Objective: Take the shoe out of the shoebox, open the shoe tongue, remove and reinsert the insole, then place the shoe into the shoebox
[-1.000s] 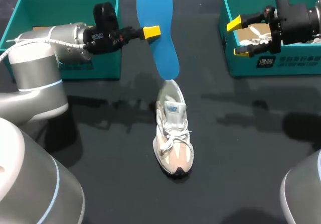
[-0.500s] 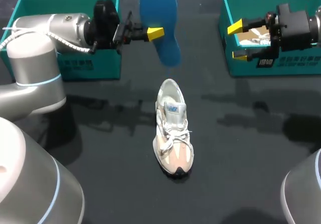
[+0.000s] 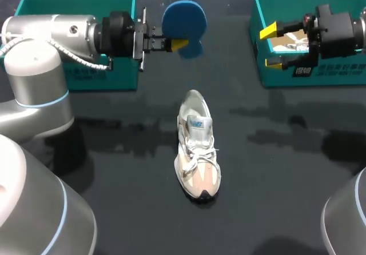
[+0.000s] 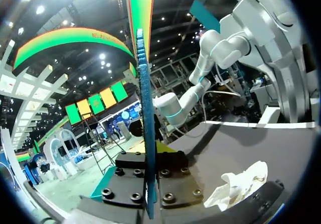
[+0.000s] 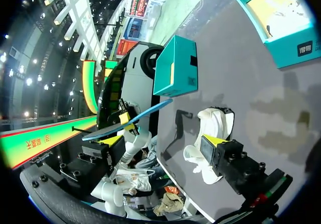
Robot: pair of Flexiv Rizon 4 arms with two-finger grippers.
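L gripper (image 3: 180, 42) is clamped on the blue insole (image 3: 183, 18), held in the air just beside the L box (image 3: 80, 75) and beyond the heel of the shoe (image 3: 197, 146); in the L wrist view the insole runs edge-on between the fingers. Shoe stands upright mid-table (image 3: 114, 169), toe toward the robot, well apart from both boxes. R gripper (image 3: 270, 47) hangs w/ fingers spread, holding nothing, at the R box's (image 3: 320, 75) near inner corner.

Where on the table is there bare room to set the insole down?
Bare table lies either side of the shoe, in front of the left box and the right box. Between the boxes is crowded: the left end effector holds the insole there.
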